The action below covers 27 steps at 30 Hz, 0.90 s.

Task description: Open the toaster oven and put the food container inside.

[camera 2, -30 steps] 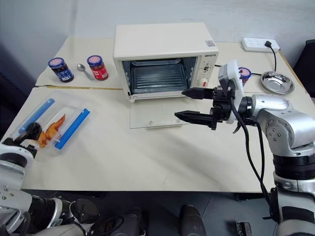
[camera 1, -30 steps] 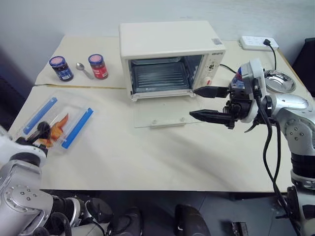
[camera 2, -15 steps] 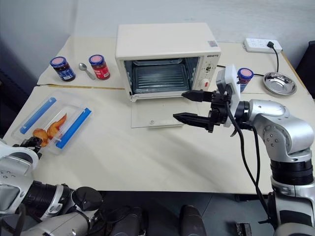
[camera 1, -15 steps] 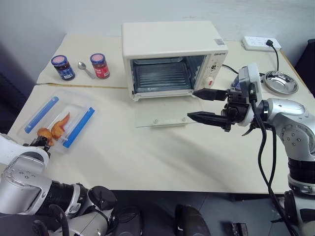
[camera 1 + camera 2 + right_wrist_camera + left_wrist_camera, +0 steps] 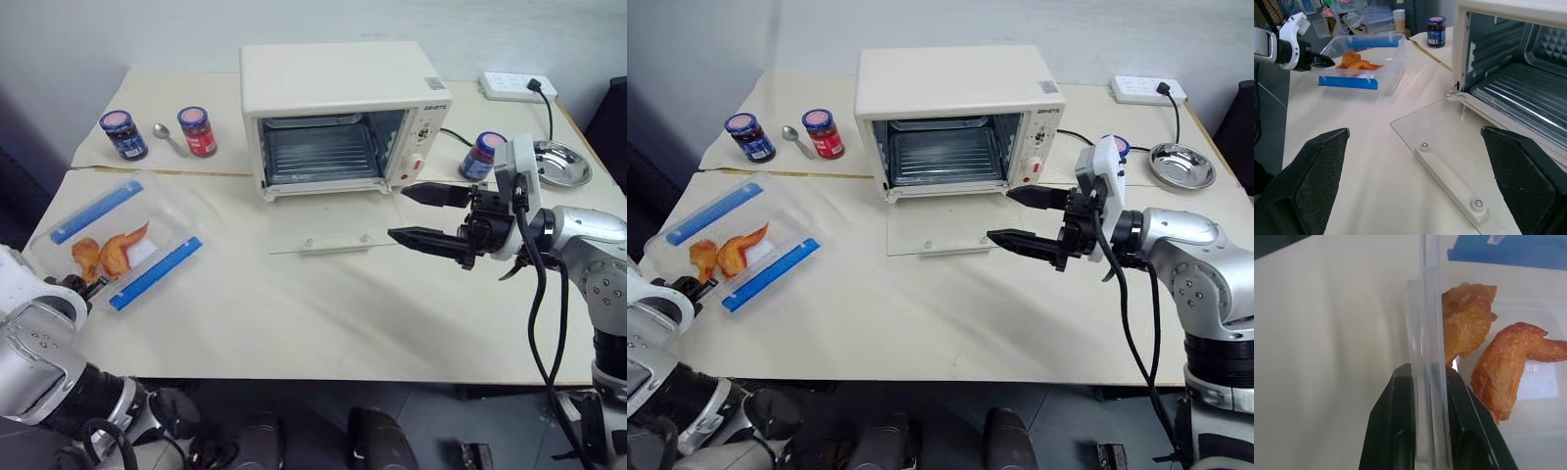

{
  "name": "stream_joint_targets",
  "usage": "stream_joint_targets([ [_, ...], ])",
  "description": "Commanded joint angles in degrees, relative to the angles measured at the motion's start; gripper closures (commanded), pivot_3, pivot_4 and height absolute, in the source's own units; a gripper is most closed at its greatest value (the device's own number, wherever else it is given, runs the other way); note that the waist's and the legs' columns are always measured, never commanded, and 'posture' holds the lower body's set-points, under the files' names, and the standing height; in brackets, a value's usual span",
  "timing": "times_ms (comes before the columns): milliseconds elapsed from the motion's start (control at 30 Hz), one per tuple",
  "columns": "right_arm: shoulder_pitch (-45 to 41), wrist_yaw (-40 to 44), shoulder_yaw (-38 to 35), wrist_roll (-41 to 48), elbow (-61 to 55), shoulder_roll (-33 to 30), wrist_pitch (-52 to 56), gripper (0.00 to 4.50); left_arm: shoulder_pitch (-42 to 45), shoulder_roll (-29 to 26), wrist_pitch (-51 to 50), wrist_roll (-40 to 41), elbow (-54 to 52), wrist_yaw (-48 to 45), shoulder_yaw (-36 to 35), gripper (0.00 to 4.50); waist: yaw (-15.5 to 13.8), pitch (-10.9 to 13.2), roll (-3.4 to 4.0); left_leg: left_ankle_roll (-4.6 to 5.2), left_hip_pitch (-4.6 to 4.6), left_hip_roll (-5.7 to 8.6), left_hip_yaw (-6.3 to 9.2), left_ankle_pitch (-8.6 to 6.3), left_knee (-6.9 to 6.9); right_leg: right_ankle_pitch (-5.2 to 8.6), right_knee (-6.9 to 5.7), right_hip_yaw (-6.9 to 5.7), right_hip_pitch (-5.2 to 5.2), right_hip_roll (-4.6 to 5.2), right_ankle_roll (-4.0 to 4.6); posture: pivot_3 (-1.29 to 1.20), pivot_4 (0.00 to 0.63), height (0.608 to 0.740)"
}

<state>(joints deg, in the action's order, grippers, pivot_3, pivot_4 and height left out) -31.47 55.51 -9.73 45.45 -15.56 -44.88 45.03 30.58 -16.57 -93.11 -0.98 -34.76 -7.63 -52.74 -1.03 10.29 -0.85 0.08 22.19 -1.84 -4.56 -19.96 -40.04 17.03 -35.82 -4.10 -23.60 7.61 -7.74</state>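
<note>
The container point(image 5: 116, 238), light, thin-walled and slippery, sits at the bench's left edge, pinched by its near rim in the left end effector point(image 5: 1422, 396); the right end effector point(image 5: 419, 213) hangs wide before the open oven point(image 5: 345, 115).

Left gripper point(image 5: 1427, 382) clamped on food container point(image 5: 1425, 323) wall.
Two orange food pieces point(image 5: 1508, 367) inside, at 2 o'clock from fingers point(image 5: 1393, 426); desk point(image 5: 1322, 347) at 9 o'clock.
</note>
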Motion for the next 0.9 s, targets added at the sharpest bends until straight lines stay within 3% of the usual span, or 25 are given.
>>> stream_joint_targets([
  [33, 0.58, -0.23, -3.25, 1.03, -1.11, -1.50, -0.37, 0.00, -0.23, -4.69, 0.61, 9.55, -1.87, -6.81, 3.26, 4.21, -0.23, 0.00, 0.00, 0.00, 0.01, 0.00, 0.00, 0.00, 0.00, 0.00, 0.00, 0.00, 0.00, 0.00, 0.00, 0.00, 0.150, 0.740],
  [267, 3.23, -1.62, -4.73, 0.98, -1.94, -1.54, -0.19, 0.00, 2.33, -11.13, 0.61, 33.05, 0.20, -10.33, 12.41, 4.21, -0.21, 0.01, -0.02, 0.00, 0.00, 0.02, 0.17, 0.00, -0.01, 0.00, 0.00, 0.01, 0.02, 0.05, 0.01, 0.00, 0.150, 0.740],
  [433, 7.22, -2.71, -7.69, 2.17, -4.04, -2.51, 0.29, 0.00, 10.14, -10.13, 0.61, 39.07, 8.37, -2.20, 24.83, 4.21, -0.41, 0.01, -0.02, 0.01, -0.01, 0.04, 0.14, 0.01, -0.01, 0.00, -0.01, 0.03, 0.03, 0.02, 0.01, 0.00, 0.150, 0.740],
  [600, 11.98, -5.70, -11.64, 3.71, -7.58, -2.69, 1.01, 0.00, 20.13, -6.17, 0.61, 36.36, 20.17, 5.08, 34.03, 4.21, -0.46, 0.02, -0.03, 0.04, 0.00, 0.10, 0.02, 0.02, -0.02, -0.01, 0.00, 0.02, 0.04, 0.02, 0.00, 0.00, 0.150, 0.740],
  [833, 17.90, -10.01, -15.66, 5.95, -12.74, -2.06, 1.51, 0.00, 29.97, -0.58, 2.34, 28.10, 35.40, 8.54, 39.16, 4.21, -0.31, 0.02, -0.03, 0.04, -0.01, 0.08, -0.42, 0.03, 0.04, -0.01, 0.04, 0.02, 0.00, -0.04, -0.01, 0.00, 0.150, 0.740],
  [900, 19.61, -11.00, -16.78, 6.57, -13.93, -2.11, 1.52, 0.00, 30.97, 0.17, 4.89, 25.72, 39.12, 8.96, 40.35, 3.50, -0.38, 0.02, -0.03, 0.04, -0.02, 0.07, -0.43, 0.03, 0.04, -0.01, 0.05, 0.02, 0.00, -0.06, -0.01, 0.00, 0.150, 0.740],
])
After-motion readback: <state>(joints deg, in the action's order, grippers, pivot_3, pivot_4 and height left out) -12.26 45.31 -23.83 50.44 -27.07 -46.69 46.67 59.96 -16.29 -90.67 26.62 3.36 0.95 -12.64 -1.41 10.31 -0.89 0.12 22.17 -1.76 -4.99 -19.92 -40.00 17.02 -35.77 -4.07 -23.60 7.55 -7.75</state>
